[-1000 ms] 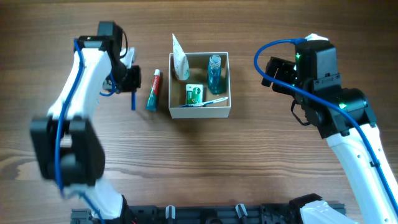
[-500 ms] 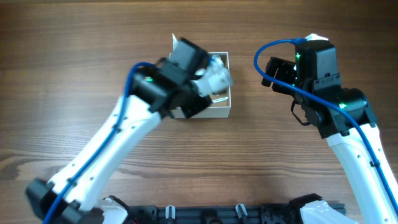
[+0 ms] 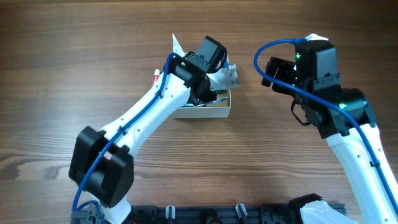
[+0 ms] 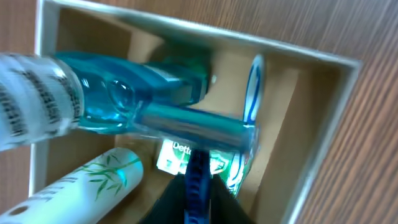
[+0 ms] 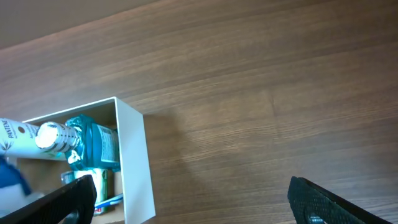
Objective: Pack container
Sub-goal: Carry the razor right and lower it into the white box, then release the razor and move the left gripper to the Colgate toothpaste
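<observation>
The left arm is swinging in fast: a second ago its left gripper (image 4: 196, 205) was sitting out to the left beside the toothpaste tube (image 3: 155, 75), and now it is hanging right over the container (image 3: 214, 112), which is staying put in the middle of the table (image 3: 74, 37). The fingers are pinching a slim dark-blue stick (image 4: 198, 171) (a razor or a pen, I can't tell which), and it is pointing down into the box above the green packet (image 4: 177, 152). Already lying inside are the blue mouthwash bottle (image 4: 143, 93), the white tube (image 4: 81, 186) and the toothbrush (image 4: 250, 87) along one wall. So, to my eye, the carrying is done and the dropping is coming next; the stick is not yet lying in the box. The toothpaste tube is still waiting outside, mostly hidden under the arm. The right gripper (image 5: 186, 202) is idling off to the right, jaws spread wide, holding nothing.
</observation>
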### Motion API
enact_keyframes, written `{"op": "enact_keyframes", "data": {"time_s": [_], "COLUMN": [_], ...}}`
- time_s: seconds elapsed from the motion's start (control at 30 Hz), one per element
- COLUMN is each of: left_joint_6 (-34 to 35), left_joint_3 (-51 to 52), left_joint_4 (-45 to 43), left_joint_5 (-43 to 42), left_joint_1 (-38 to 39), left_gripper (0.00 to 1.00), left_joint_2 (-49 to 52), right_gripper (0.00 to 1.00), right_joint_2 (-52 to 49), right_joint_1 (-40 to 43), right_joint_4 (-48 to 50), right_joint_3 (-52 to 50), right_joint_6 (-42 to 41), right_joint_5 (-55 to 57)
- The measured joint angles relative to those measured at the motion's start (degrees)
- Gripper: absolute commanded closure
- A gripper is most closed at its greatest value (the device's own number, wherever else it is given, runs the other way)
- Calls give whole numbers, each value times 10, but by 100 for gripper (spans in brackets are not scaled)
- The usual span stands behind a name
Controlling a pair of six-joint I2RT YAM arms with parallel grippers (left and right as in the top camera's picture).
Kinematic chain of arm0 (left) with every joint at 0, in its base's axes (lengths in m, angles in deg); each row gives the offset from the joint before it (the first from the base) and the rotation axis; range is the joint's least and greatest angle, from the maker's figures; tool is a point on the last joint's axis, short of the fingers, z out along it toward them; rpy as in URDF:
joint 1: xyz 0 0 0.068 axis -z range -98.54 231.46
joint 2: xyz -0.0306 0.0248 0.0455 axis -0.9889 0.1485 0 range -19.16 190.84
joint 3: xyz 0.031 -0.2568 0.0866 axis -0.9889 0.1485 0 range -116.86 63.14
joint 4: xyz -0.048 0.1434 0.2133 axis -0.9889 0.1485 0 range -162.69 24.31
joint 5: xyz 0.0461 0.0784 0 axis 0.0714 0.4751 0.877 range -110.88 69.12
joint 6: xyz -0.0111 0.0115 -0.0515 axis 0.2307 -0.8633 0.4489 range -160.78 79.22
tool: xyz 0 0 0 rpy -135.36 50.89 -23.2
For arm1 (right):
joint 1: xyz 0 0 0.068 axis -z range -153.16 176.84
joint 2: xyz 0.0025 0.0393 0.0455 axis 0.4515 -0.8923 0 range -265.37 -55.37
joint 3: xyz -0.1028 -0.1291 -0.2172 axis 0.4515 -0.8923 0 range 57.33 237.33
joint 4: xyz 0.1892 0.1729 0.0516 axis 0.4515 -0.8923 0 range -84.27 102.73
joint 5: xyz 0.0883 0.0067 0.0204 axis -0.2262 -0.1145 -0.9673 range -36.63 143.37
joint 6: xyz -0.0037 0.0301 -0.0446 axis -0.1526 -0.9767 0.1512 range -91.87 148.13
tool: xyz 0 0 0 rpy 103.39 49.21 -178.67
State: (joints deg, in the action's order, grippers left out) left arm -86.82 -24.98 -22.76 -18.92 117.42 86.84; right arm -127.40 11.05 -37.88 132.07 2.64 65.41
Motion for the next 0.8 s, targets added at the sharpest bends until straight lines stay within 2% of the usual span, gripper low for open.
{"op": "enact_keyframes", "data": {"time_s": [0.03,0.27,0.5,0.67,0.8], "left_joint_6": [1,47,112,225,329], "left_joint_3": [0,0,0,0,0], "left_joint_4": [-1,31,77,80,94], "left_joint_5": [2,3,3,2,1], "left_joint_1": [-1,-1,-18,-118,-236], "left_gripper": [0,0,0,0,0], "left_joint_2": [3,-6,-123,-216,-227], "right_gripper": [0,0,0,0,0], "right_joint_2": [0,0,0,0,0], "right_joint_1": [0,0,0,0,0], "right_joint_4": [0,0,0,0,0], "right_joint_3": [0,0,0,0,0], "right_joint_6": [0,0,0,0,0], "right_joint_5": [0,0,0,0,0]}}
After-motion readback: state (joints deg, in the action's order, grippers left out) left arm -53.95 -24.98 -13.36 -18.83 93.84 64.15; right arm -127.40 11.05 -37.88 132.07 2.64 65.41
